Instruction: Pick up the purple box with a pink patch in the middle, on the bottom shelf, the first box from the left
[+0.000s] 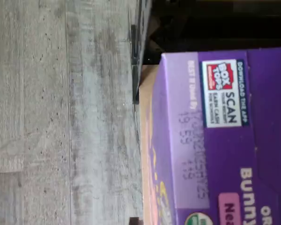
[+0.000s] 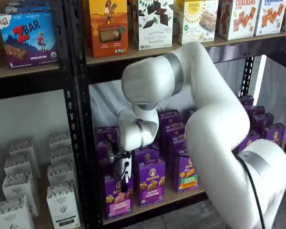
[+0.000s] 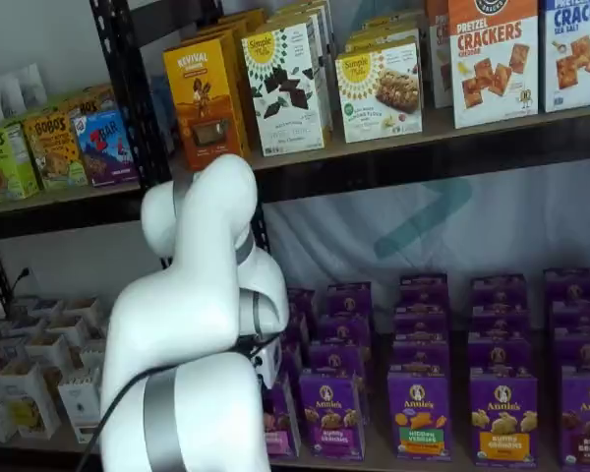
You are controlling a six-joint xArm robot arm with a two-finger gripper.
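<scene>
The purple box [image 2: 117, 199] with the pink band stands at the left end of the bottom shelf [image 2: 193, 194]. It fills most of the right half of the wrist view [image 1: 225, 140] close up, showing its top flap with a Box Tops label. The arm hides most of it in a shelf view [image 3: 278, 425]. My gripper [image 2: 124, 175] hangs straight down at the box's front. Only its white body and a dark finger part show, so I cannot tell whether it is open or closed on the box. The arm hides the gripper in the other shelf view.
The same box with a purple band [image 2: 150, 183] and one with a green band [image 2: 186, 175] stand right of it, with more rows behind. A black post [image 2: 81, 143] is close on the left, with white boxes [image 2: 62, 200] beyond. Grey floor [image 1: 61, 117] lies below.
</scene>
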